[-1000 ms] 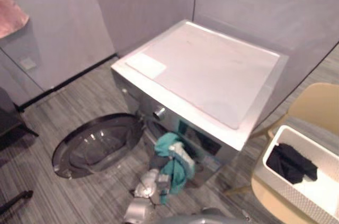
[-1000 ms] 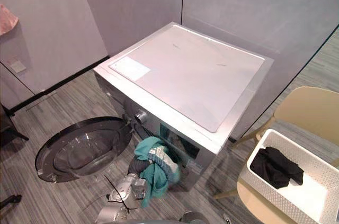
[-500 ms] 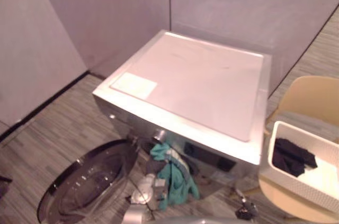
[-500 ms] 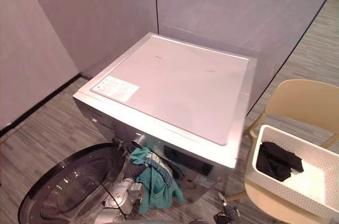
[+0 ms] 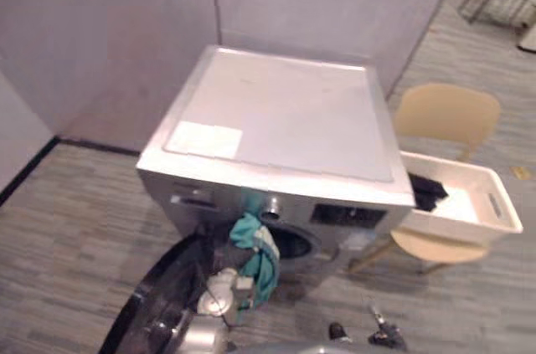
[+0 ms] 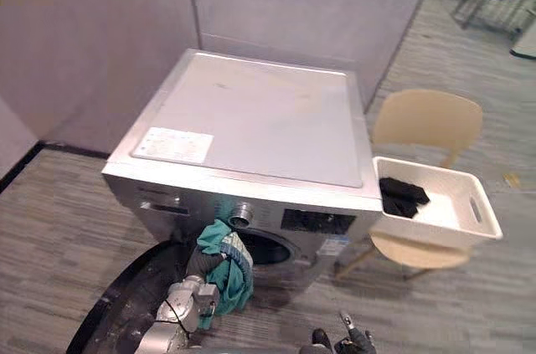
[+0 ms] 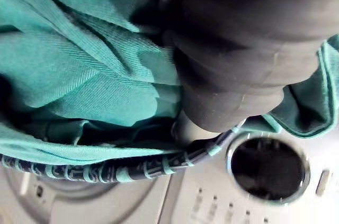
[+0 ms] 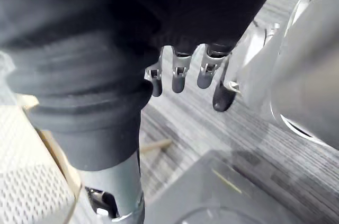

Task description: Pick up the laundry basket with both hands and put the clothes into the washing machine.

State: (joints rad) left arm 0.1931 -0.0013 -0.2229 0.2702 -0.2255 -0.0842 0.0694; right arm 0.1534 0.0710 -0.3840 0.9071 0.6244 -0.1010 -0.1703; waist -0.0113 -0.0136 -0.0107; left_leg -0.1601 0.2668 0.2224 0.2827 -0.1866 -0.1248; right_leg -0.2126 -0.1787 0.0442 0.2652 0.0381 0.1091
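The washing machine (image 5: 285, 120) stands straight ahead of the left robot hand (image 6: 199, 264), which is raised to its round opening just below the knob (image 6: 241, 218). The machine's door (image 6: 117, 320) lies swung open to the left of that robot hand. A tan chair (image 6: 427, 120) stands close by to the right, beside the machine's right side. The white laundry basket (image 6: 444, 203) sits on its seat, touched by neither robot hand.

A teal garment (image 6: 228, 266) drapes over the left robot hand at the mouth of the drum. It covers the fingers, so I cannot tell how far they are closed. 1 heap of black clothes (image 6: 402, 195) lies in the basket's end nearest the machine.

The right robot hand (image 8: 180, 78) hangs low over the floor in front of the machine, fingers loose, holding nothing.
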